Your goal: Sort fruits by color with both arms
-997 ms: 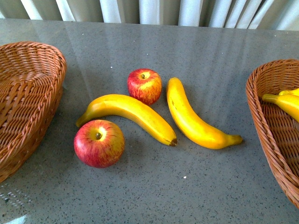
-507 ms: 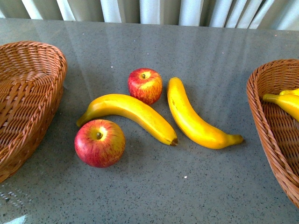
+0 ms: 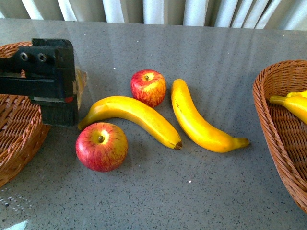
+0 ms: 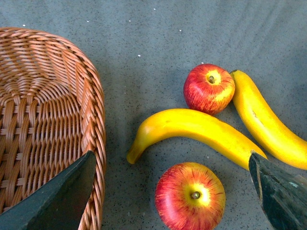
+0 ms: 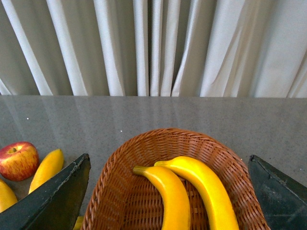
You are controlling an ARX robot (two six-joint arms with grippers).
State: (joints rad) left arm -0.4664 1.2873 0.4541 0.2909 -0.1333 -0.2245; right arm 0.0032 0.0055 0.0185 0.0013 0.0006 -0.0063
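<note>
Red, yellow-streaked near apple [image 3: 101, 146] sits at 7 o'clock of nearest banana [image 3: 132, 115] on the surface [image 3: 192, 201], likely light, rigid, glossy, roll-prone, so pinch across its widest girth; left gripper [image 4: 171, 154] and right gripper [image 5: 169, 155] gape wide, empty.

An indoor room: grey speckled table [image 3: 201, 201] backed by white curtains [image 5: 153, 48].

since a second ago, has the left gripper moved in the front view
Yes. The left gripper was out of the front view and has come in from the left. It is now over the right-hand rim of the left wicker basket.
</note>
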